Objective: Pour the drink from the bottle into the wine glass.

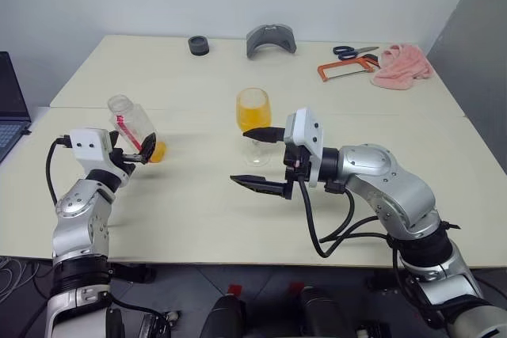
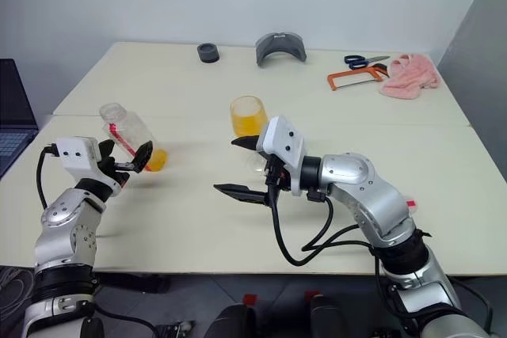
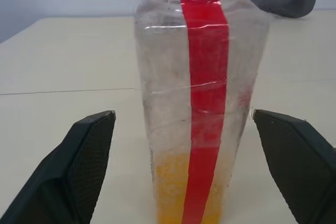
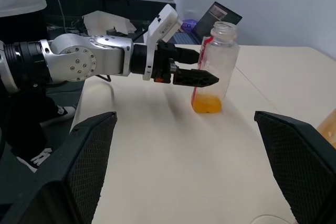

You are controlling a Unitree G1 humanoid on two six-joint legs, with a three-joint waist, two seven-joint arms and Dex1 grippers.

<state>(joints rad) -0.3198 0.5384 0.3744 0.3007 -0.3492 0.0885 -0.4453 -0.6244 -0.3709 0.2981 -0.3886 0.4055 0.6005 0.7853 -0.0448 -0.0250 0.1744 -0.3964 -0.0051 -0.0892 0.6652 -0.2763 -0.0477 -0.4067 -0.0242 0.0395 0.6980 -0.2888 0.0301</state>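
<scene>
Pale cream table against a white wall; a laptop edge sits at the far left.

Left gripper: fingers spread wide to either side of the small clear plastic bottle with the red label stripe, not pressing it. Left wrist view confirms this, showing table between each black pad and the bottle wall. The bottle stands on the table, uncapped, mostly emptied, with a shallow band of orange-yellow drink at its base.

To the right of that gripper, and just beyond the right gripper, stands the clear stemmed wine glass, its bowl well filled with orange drink. Right gripper is wide open and empty, fingers pointing across toward the bottle, one finger close in front of the glass stem.

Far side of the table: a black round piece, a grey curved part, an orange-framed hacksaw, scissors, a pink cloth.

Risks, as I judge them: a left arm pulling back off-line could clip the light, near-empty bottle and topple it. Any sweep of the right gripper toward the stem could knock over the full glass.

Views compared: the left wrist view shows the gaps beside the bottle, which the head views leave doubtful. The right wrist view shows the bottle's open mouth and a dark background beyond the table's left end.
</scene>
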